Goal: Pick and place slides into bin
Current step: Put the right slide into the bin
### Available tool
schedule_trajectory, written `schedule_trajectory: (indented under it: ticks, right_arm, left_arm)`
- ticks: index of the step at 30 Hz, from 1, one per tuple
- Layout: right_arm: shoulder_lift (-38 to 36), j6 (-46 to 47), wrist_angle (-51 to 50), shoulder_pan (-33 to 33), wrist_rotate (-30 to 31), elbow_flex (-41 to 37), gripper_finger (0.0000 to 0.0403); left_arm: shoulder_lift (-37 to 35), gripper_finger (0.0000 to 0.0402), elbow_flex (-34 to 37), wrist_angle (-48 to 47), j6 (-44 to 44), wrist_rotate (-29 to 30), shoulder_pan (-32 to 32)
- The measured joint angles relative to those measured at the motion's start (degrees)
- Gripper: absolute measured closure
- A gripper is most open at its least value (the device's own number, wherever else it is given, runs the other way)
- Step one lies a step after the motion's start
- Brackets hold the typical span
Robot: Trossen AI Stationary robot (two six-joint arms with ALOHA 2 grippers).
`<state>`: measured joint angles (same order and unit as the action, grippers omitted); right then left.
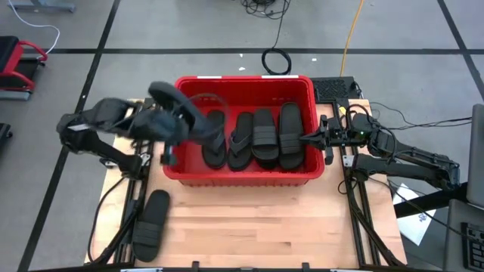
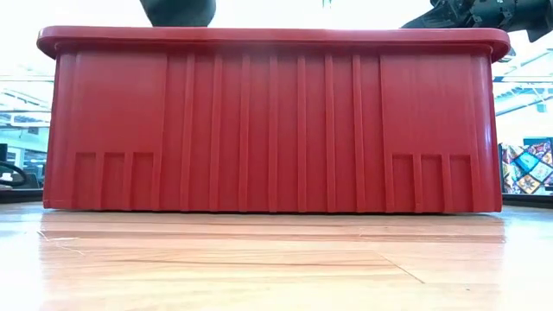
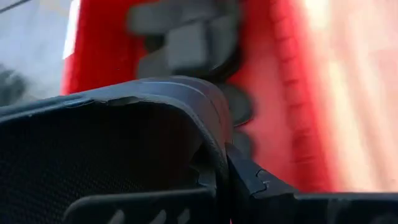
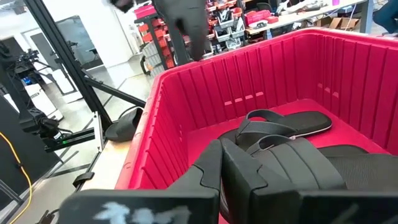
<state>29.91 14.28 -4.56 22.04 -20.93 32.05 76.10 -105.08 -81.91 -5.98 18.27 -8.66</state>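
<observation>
Holding slide [image 1: 175, 112] over bin [image 1: 246, 178], left gripper [image 1: 168, 130] jaws clamped; right gripper [image 1: 311, 137] jaws shut; no legible writing.

The surface [image 1: 249, 223] is pale wooden planking. The red bin [image 1: 246, 178] stands directly on it, toward the far side, its ribbed front wall meeting the wood in the low view. One black slide [image 1: 151, 225] lies flat on the surface near the front left corner, well apart from the bin, its wide band strap facing up
</observation>
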Motion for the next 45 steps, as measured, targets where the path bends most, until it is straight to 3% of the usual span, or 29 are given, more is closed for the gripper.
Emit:
schedule_trajectory:
  ticks: [5, 12, 15, 20, 22, 28, 32, 45]
  right_arm:
    - [0.00, -0.02, 0.00, 0.00, 0.11, 0.00, 0.0403]
    - [-0.01, 2.42, 0.03, 0.02, 3.19, 0.00, 0.0403]
    - [-0.02, 2.41, 0.02, 0.00, 2.91, 0.00, 0.0403]
    - [-0.02, 2.39, 0.02, 0.00, 2.90, 0.00, 0.0403]
    - [-0.02, 1.76, 0.02, 0.00, 2.86, 0.00, 0.0403]
    - [0.04, 1.07, 0.02, 0.00, 2.85, 0.00, 0.0403]
    - [0.09, 1.07, 0.00, 0.00, 2.84, 0.00, 0.0403]
    - [0.15, 1.54, 0.50, 0.00, 3.08, 0.00, 0.0403]
  left_arm:
    - [4.02, 0.0401, 0.64, 1.98, -11.31, -8.02, 13.58]
    - [14.76, 0.0401, 0.64, 9.84, -23.27, -32.43, 25.62]
    - [20.49, 0.0401, 0.64, 9.49, -23.32, -38.26, 28.53]
    - [29.92, 0.0401, 0.07, 5.94, -24.18, -40.08, 30.95]
    - [33.54, 0.0401, -2.64, 3.63, -24.84, -43.61, 31.23]
    - [42.78, 0.0401, -17.76, -2.24, -25.44, -50.10, 31.46]
    - [48.34, 0.0401, -26.26, -8.29, -27.07, -49.92, 32.54]
    - [49.55, 0.0401, -26.47, -8.09, -21.01, -60.23, 37.35]
